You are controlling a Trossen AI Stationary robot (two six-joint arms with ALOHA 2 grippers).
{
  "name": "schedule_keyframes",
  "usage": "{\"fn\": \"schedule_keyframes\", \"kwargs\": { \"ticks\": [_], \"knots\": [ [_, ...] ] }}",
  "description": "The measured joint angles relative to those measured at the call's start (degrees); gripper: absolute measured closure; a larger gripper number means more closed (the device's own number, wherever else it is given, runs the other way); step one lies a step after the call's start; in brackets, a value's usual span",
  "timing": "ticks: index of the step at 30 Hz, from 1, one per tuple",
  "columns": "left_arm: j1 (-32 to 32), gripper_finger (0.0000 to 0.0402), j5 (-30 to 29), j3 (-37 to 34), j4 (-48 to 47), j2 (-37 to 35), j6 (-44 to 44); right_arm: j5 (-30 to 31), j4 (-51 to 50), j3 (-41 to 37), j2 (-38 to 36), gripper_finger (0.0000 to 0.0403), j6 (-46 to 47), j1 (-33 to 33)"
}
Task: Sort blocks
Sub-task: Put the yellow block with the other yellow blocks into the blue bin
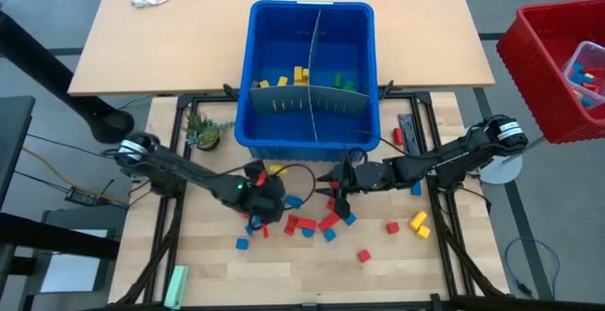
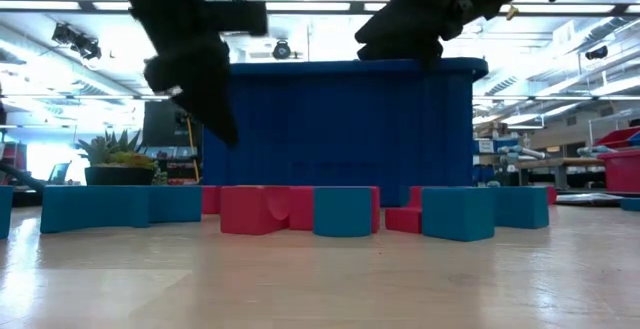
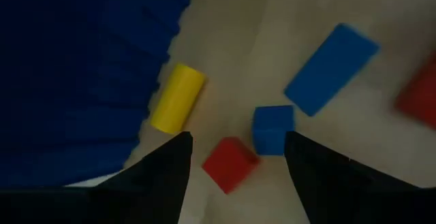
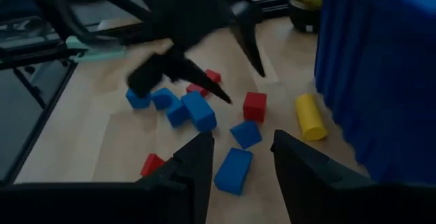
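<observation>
High view: both arms reach in over the worktop [image 1: 217,264], in front of the blue bin [image 1: 312,136]. Left gripper [image 1: 267,200] sits over the scatter of blocks [image 1: 307,222]; right gripper [image 1: 338,196] is just beside it, above the same cluster. More blocks lie inside the bin, and a few yellow and red ones lie well apart, on the far side of the right jaws.

Low view: blue and red blocks [image 2: 345,211] in a row on the worktop before the bin; both arms hang above, clear of them.

Left wrist view: jaws spread wide, nothing held. Red block [image 3: 229,163] and blue cube [image 3: 273,129] between the fingers; yellow cylinder [image 3: 177,98] just beyond, against the bin wall.

Right wrist view: jaws parted, empty. Blue block [image 4: 234,170] between the fingertips; red cube [image 4: 255,106] and yellow cylinder [image 4: 310,117] farther out.
</observation>
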Motion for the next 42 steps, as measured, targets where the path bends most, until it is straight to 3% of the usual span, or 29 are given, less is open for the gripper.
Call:
{"fn": "schedule_keyframes", "kwargs": {
  "ticks": [11,17,26,37,42],
  "knots": [
    [9.7,0.0159,5.8,0.0,8.0,3.9,15.0,0.0,-0.1,0.0,0.0,0.0264,1.1,0.2],
    [13.5,0.0159,8.4,0.0,8.1,6.0,17.2,0.0,-0.1,0.0,0.0,0.0264,1.4,1.0],
    [15.8,0.0159,12.7,0.1,7.0,8.0,23.1,0.0,-0.1,0.0,-0.1,0.0264,1.4,1.9],
    [16.9,0.016,21.9,0.3,8.8,11.6,28.2,0.0,-0.1,0.0,-0.1,0.0267,1.4,2.1],
    [16.9,0.0202,22.9,0.1,10.4,11.4,27.0,0.0,-0.2,0.0,-0.1,0.0268,2.1,2.1]
  ]
}}
